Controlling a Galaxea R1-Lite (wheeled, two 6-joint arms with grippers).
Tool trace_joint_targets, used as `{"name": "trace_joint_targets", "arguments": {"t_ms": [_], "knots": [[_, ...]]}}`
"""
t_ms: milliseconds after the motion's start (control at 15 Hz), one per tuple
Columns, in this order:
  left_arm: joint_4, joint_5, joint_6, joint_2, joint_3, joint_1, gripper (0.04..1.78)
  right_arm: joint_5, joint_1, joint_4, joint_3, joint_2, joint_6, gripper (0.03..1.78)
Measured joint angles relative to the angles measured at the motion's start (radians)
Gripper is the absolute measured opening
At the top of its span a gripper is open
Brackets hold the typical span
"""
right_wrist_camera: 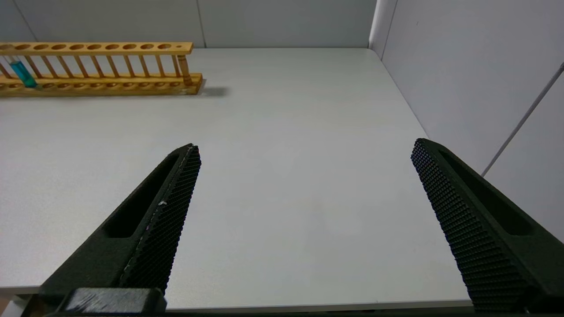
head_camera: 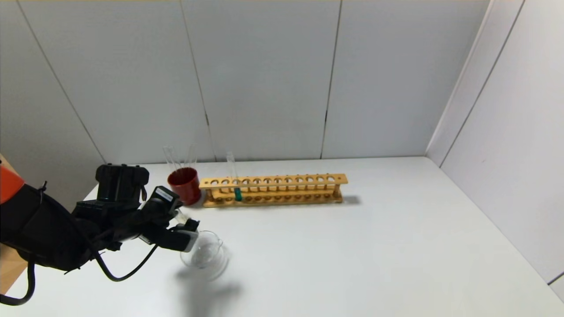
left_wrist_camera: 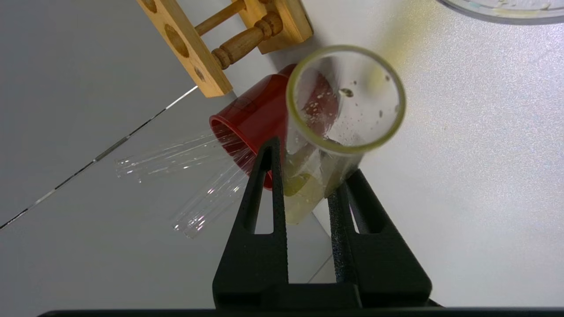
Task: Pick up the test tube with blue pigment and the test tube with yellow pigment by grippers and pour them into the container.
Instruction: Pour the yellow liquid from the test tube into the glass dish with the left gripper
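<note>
Left claw (left_wrist_camera: 308, 176) grips the tilted yellow tube (left_wrist_camera: 335, 127) beside the container (head_camera: 206, 255), not pouring yet; blue tube (head_camera: 238, 193) next; right claw (right_wrist_camera: 304, 193) wide open, empty.

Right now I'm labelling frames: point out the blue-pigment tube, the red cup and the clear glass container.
Slim glass test tube with blue pigment (head_camera: 238, 193): head view, on its teal liquid.
Dark red opaque cup (head_camera: 184, 186): head view, on its wall.
Low clear glass container (head_camera: 216, 259): head view, on its wall.
</note>
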Motion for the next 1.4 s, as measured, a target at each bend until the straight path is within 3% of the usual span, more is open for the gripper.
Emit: {"name": "trace_joint_targets", "arguments": {"t_ms": [1400], "knots": [[-0.097,0.05,0.173,-0.008,0.072,-0.024,0.32,0.0,0.0,0.0,0.0,0.0,0.0,1.75]]}}
